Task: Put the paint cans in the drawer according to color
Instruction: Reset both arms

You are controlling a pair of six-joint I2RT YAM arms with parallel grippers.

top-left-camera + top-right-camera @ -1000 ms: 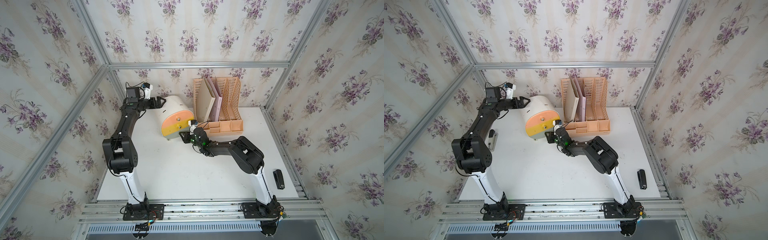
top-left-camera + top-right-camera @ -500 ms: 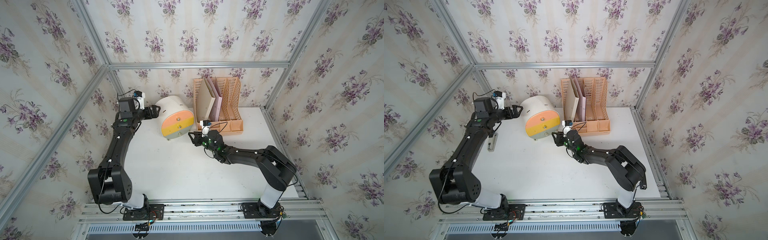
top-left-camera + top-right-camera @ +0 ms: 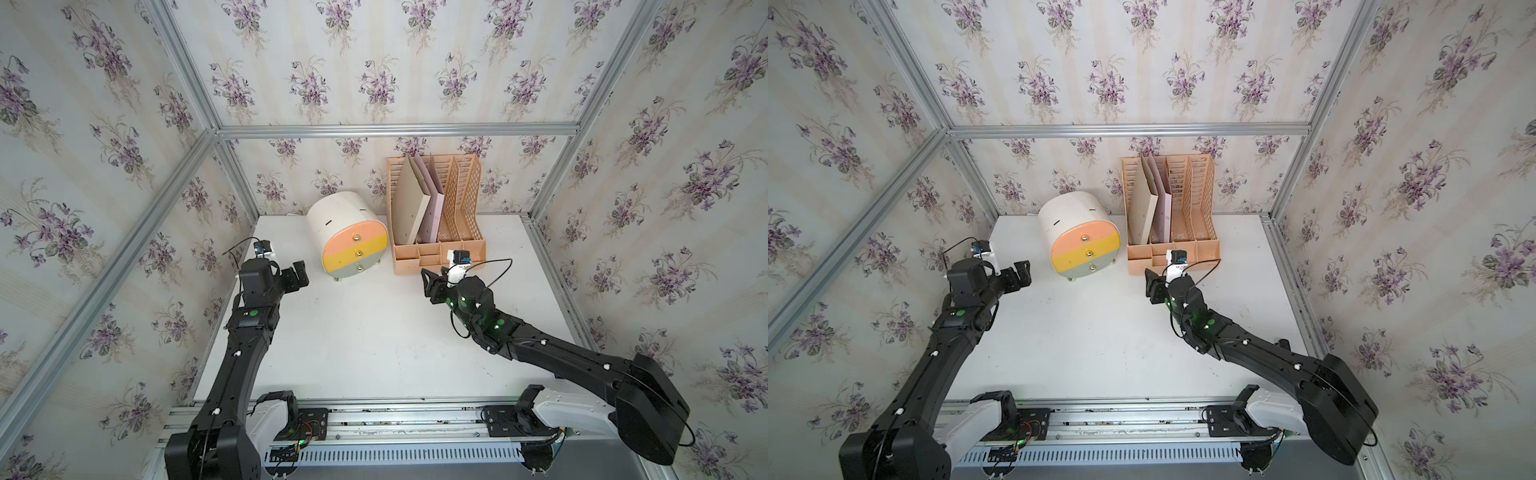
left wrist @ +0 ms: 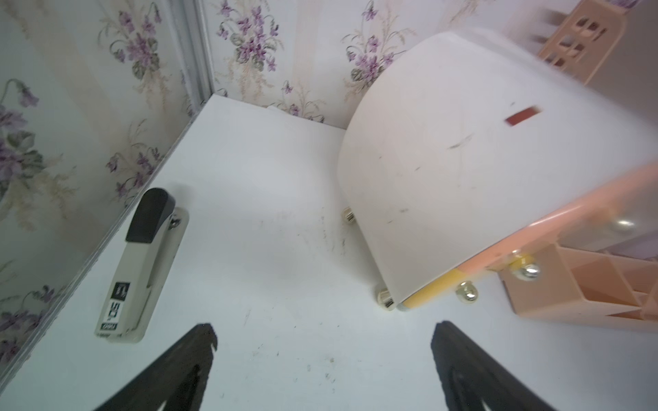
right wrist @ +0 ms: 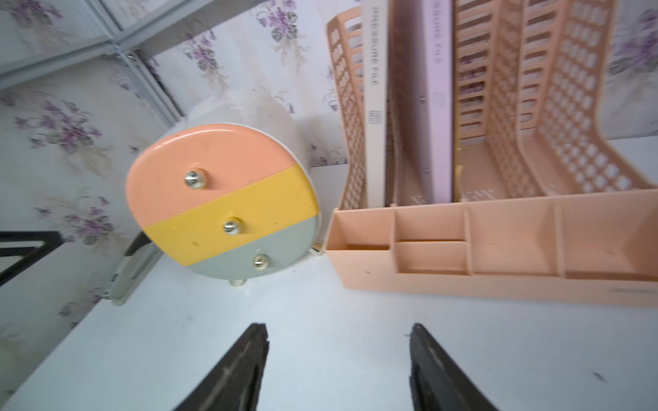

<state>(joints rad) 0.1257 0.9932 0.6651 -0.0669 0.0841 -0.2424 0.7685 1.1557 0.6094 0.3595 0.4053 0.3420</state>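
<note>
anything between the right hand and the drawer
Nothing visible does. Only bare table lies between the open right hand and the drawer, whose three fronts are all shut. The file rack stands beside the drawer, off that line.

Premises: a robotics test cell dressed as a home office. Evidence: floral wallpaper panels [image 3: 374, 62] sit inside an exposed aluminium frame [image 3: 395, 129]. Two black robot arms [image 3: 245, 357] stand on a metal rail [image 3: 395, 419] along the front edge of a white bench [image 3: 374, 332]. Desk goods on the bench: a peach file rack [image 3: 467, 195] holding folders [image 3: 409, 203], a small drawer chest [image 3: 353, 245] and a stapler [image 4: 142, 270].
</note>
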